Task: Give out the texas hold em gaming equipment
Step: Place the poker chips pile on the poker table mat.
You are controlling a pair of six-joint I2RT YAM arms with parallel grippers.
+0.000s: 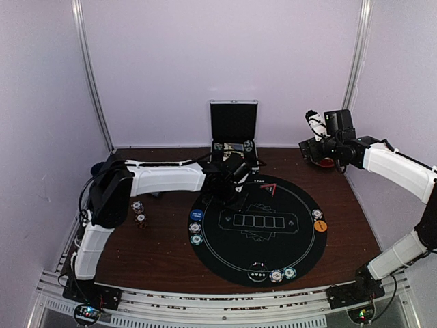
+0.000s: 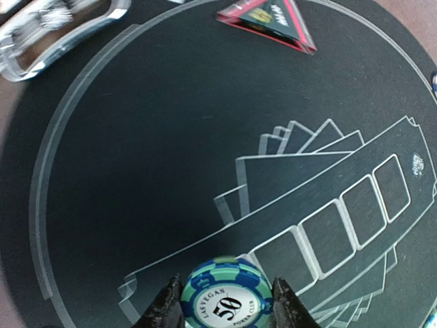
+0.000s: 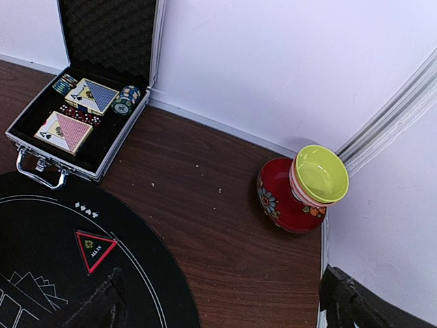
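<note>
White walls close in a brown bench [image 1: 157,253] carrying a round black mat [image 1: 273,253]. At left, two small chips [image 1: 138,208] sit on bare wood, apart from the mat. The left tool [image 2: 225,301] is pinched on the rim of a teal-and-blue chip [image 2: 225,290], held face up above the mat's printed card boxes and reading "LAS VEGAS 50 POKER CLUB". A red "ALL IN" triangle [image 3: 93,250] lies near the mat's far edge. The right tool [image 3: 229,307] gapes wide, holding nothing, over open wood near stacked bowls [image 3: 300,191].

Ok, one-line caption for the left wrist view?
Left gripper holds a blue-green chip marked 50 over the black mat, red triangle at top.
</note>
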